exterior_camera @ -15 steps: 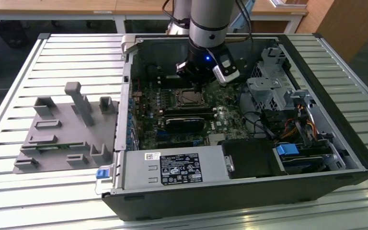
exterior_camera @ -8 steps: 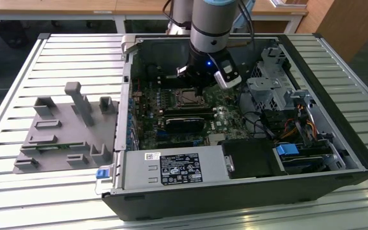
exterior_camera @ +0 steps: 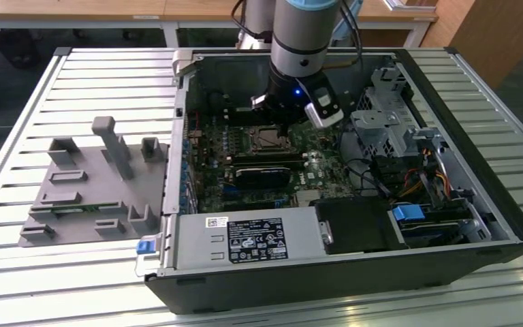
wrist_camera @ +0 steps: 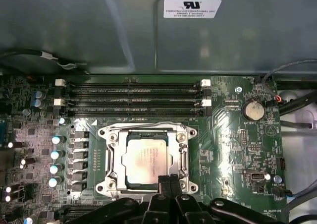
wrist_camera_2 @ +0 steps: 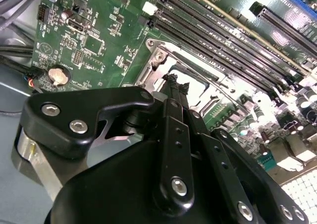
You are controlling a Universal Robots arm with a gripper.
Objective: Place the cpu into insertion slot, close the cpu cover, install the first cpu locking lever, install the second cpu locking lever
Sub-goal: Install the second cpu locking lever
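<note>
The arm reaches down into an open computer case (exterior_camera: 479, 204) that lies on a slatted table (exterior_camera: 107, 75). In the first wrist view the cpu (wrist_camera: 146, 158) sits flat inside the insertion slot (wrist_camera: 115, 159), its silver top facing up, and the cpu cover (wrist_camera: 182, 157) lies closed around it as a thin metal frame. The gripper (wrist_camera: 169, 180) is at the near edge of the socket, and its two black fingertips (wrist_camera: 164, 182) are pressed together, with nothing between them; they come just to the frame's edge, but I cannot tell if they touch it. In the second wrist view the same closed tips (wrist_camera_2: 177, 85) point at the socket frame (wrist_camera_2: 163, 55) from above. The long black memory slots (wrist_camera: 133, 99) run beside the socket on the green motherboard (wrist_camera: 233, 149), and a round coin battery (wrist_camera: 253, 109) is near them. In the exterior view, a grey fixture block (exterior_camera: 89, 184) stands on the table at that view's left of the case.
</note>
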